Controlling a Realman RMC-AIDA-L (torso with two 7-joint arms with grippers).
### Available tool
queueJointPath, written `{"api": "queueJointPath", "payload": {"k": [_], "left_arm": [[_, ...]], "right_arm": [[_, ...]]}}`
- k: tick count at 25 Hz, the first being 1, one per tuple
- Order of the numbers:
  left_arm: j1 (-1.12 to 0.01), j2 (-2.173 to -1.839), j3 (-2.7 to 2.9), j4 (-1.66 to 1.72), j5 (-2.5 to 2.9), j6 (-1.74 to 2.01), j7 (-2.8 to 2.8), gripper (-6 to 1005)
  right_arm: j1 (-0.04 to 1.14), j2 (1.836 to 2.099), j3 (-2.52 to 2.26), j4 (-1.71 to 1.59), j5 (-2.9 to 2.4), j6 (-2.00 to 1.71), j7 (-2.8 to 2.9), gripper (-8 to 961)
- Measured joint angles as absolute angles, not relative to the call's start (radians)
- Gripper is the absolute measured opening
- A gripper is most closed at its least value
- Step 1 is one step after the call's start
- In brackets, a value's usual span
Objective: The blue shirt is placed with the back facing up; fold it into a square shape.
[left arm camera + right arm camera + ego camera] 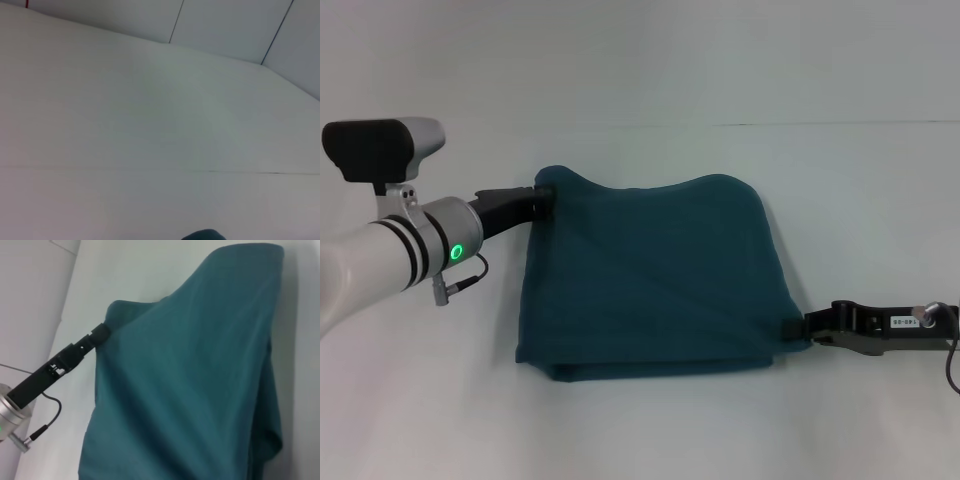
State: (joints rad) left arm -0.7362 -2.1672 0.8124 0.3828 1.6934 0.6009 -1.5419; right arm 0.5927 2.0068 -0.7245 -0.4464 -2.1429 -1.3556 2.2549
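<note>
The blue shirt lies folded over on the white table, plain side up, in a rough rectangle. My left gripper is shut on its far left corner, and the fabric rises to a peak there. From the right wrist view the left gripper pinches that raised corner of the blue shirt. At the near right corner, my right gripper is closing at the edge of the fabric. In the left wrist view only a sliver of the blue shirt shows.
The white table stretches around the shirt on all sides. A seam line crosses the table behind the shirt. A pale wall with panel joints stands beyond the far edge.
</note>
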Motion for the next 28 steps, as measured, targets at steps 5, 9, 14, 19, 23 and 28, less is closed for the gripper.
{"api": "queueJointPath", "payload": {"k": [5,9,14,19,23,28], "left_arm": [[-0.736,-2.165,0.803,0.383,1.693,0.595,-1.542,105],[-0.736,-2.164,0.802,0.383,1.693,0.593,-1.542,110],[-0.733,-2.165,0.802,0.39,1.693,0.597,-1.544,116],[-0.71,-2.165,0.802,0.411,1.693,0.67,-1.545,122],[-0.668,-2.164,0.8,0.474,1.693,0.724,-1.559,127],[-0.621,-2.162,0.785,0.536,1.693,0.776,-1.612,169]], "right_arm": [[0.592,1.995,-0.724,-0.438,-2.143,-1.356,2.255,32],[0.596,1.994,-0.724,-0.438,-2.143,-1.356,2.255,32],[0.597,1.995,-0.724,-0.438,-2.143,-1.343,2.253,33],[0.586,1.994,-0.701,-0.449,-2.136,-1.335,2.227,94],[0.582,1.98,-0.642,-0.456,-2.132,-1.33,2.2,156],[0.604,1.964,-0.601,-0.466,-2.131,-1.288,2.209,384]]}}
